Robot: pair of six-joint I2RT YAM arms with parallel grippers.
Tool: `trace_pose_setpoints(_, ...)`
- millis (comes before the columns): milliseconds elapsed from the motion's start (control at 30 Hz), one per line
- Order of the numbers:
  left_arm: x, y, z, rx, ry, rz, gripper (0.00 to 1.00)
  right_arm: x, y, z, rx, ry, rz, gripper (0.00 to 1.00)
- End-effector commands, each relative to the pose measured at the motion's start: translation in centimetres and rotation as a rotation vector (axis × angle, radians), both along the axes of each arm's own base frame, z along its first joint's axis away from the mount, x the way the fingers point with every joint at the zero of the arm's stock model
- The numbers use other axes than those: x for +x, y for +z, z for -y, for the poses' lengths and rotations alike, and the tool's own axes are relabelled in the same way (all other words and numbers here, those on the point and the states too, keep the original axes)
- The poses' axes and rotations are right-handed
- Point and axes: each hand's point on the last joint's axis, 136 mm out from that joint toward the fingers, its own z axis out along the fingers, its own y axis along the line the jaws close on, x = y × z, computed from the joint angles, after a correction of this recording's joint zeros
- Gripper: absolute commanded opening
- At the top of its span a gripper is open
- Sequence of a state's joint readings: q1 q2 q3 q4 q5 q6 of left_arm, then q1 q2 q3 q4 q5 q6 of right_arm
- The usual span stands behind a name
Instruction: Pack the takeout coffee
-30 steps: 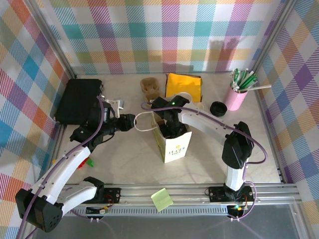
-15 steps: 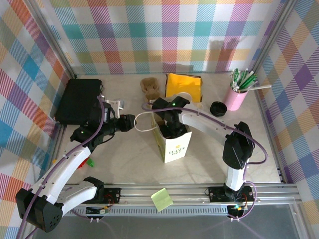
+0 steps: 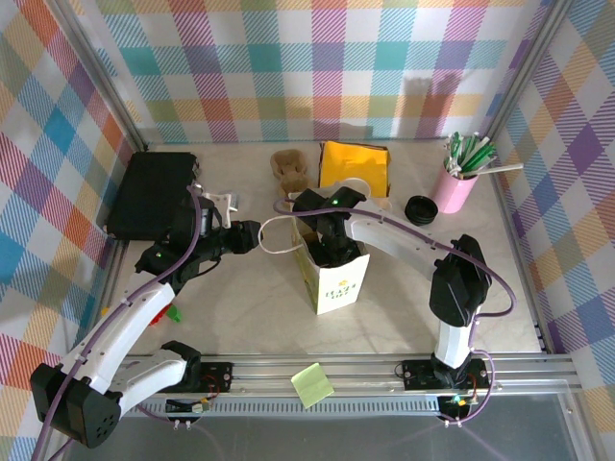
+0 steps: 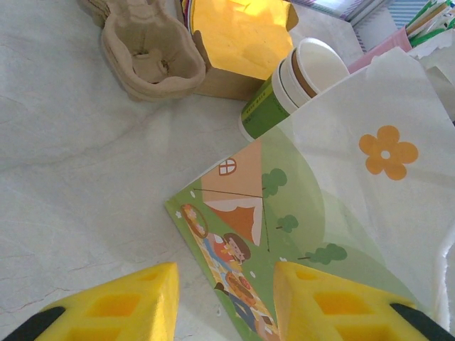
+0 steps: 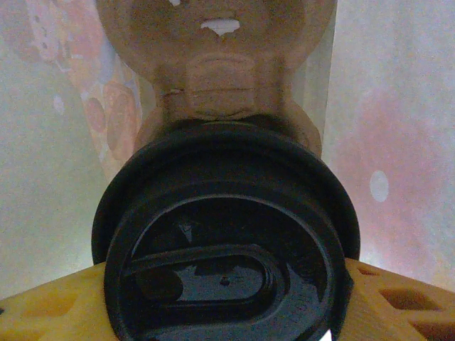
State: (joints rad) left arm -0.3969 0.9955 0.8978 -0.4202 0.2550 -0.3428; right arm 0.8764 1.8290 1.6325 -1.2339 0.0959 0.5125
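Note:
The paper bag (image 3: 336, 279) with a picnic print stands open at mid-table; its side also shows in the left wrist view (image 4: 341, 185). My right gripper (image 3: 332, 245) reaches down into the bag's mouth. In the right wrist view it (image 5: 224, 291) is shut on the takeout coffee, whose black sip lid (image 5: 224, 234) hides the cup's walls. Under it, inside the bag, sits a brown pulp cup carrier (image 5: 213, 64). My left gripper (image 3: 252, 235) hovers open at the bag's left side, by its white handle loop (image 3: 274, 233). Its yellow fingers (image 4: 114, 309) are up near the bag's top without touching it.
Behind the bag lie stacked white cups with green bands (image 4: 284, 89), a second pulp carrier (image 3: 286, 168) and a yellow box (image 3: 354, 165). A loose black lid (image 3: 419, 207) and a pink cup of straws (image 3: 456, 187) stand at right, a black case (image 3: 149, 192) at left.

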Motion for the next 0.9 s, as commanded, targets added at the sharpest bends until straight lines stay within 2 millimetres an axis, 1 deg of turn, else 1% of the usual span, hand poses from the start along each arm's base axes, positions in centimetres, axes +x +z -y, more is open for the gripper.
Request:
trace_pose_setpoints(0, 0.0, -0.6, 0.0, 0.025, -0.008, -0.007, 0.39, -0.9, -0.9, 0.1, -0.010, 0.000, -0.040, 0.57)
trace_pose_setpoints(533, 0.2, -0.5, 0.0, 0.025, -0.010, -0.006, 0.40, -0.9, -1.3, -0.1, -0.017, 0.007, -0.045, 0.57)
trace_pose_setpoints(867, 0.1, -0.5, 0.0, 0.029, -0.010, -0.006, 0.40, -1.1, -2.2, 0.0, -0.025, 0.004, -0.059, 0.57)
